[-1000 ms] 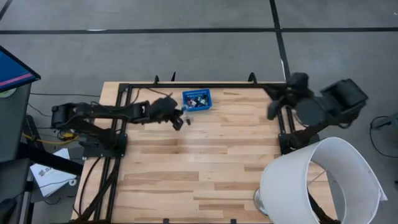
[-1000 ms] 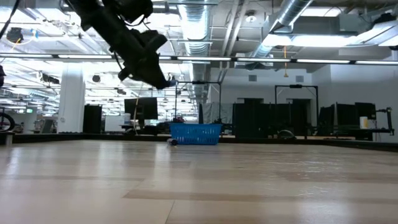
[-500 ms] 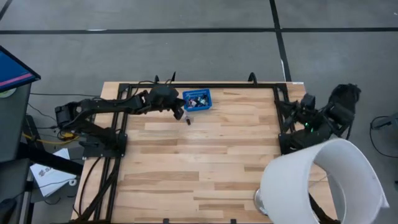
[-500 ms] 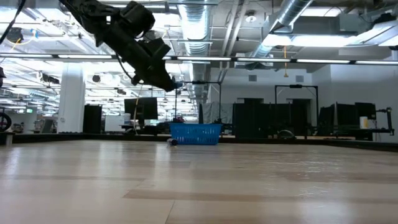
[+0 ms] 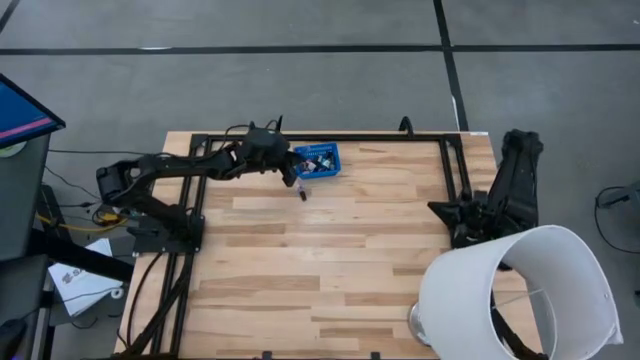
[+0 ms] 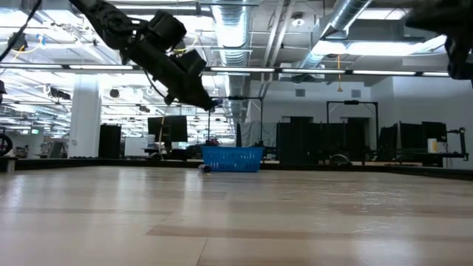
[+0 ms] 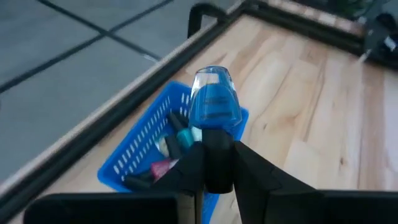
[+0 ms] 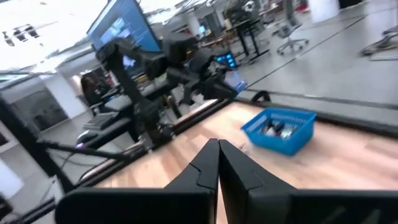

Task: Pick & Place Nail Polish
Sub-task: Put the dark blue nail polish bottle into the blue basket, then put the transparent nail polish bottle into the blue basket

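1. The left gripper point(image 7: 214, 168) is clamping a blue nail polish bottle point(image 7: 214, 106) by its dark cap, holding it just above the blue mesh basket point(image 5: 318, 160) at the table's far edge.
2. More bottles point(image 7: 171, 146) are lying inside the basket.
3. 1 small bottle point(image 5: 302, 194) is sitting on the wooden table point(image 5: 330, 260) just in front of the basket.
4. The right gripper point(image 8: 217, 158) is moving with fingers pressed together, empty, at the table's right side.
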You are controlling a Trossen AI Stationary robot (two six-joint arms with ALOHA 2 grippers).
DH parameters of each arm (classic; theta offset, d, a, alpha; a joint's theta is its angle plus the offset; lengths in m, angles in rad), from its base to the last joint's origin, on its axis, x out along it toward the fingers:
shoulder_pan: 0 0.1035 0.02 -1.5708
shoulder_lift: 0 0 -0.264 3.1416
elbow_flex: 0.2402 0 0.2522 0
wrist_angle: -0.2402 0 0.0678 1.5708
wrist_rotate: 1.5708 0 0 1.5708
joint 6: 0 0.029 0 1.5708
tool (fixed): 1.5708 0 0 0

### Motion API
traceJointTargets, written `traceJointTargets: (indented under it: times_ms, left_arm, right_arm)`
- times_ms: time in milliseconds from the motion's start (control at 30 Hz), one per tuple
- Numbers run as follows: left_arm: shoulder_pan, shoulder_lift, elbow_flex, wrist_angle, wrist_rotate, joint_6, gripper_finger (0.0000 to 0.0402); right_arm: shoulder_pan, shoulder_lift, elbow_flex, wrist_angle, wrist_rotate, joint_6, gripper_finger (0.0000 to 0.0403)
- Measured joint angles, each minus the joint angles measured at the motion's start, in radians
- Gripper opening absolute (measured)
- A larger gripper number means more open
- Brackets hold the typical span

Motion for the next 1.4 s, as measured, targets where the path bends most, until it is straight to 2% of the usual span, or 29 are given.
traceJointTargets:
  times_ms: [333, 567, 667, 867, 1167, 1333, 1400]
  left_arm:
    - [0.025, 0.173, 0.015, 0.032, 0.016, 0.031, 0.0049]
    - [0.076, 0.252, 0.069, 0.038, -0.002, 0.054, 0.0049]
    - [0.088, 0.251, 0.069, 0.036, -0.003, 0.053, 0.0056]
    - [0.084, 0.250, 0.069, 0.023, -0.003, 0.053, 0.0098]
    - [0.077, 0.244, 0.069, 0.017, 0.040, 0.112, 0.0119]
    - [0.067, 0.127, 0.069, -0.006, 0.078, 0.137, 0.0171]
    - [0.046, 0.056, 0.069, -0.051, 0.081, 0.195, 0.0196]
  right_arm:
    - [-0.009, 0.017, -0.158, 0.005, 0.000, 0.225, 0.0000]
    - [-0.031, 0.015, -0.208, 0.008, 0.000, 0.346, 0.0000]
    - [-0.048, 0.015, -0.220, 0.021, 0.000, 0.342, 0.0000]
    - [-0.065, 0.015, -0.250, 0.029, 0.000, 0.283, 0.0000]
    - [-0.061, 0.021, -0.270, 0.031, -0.011, 0.310, 0.0000]
    - [-0.061, 0.021, -0.270, 0.031, -0.013, 0.306, 0.0000]
    - [-0.061, 0.021, -0.270, 0.031, -0.014, 0.306, 0.0000]
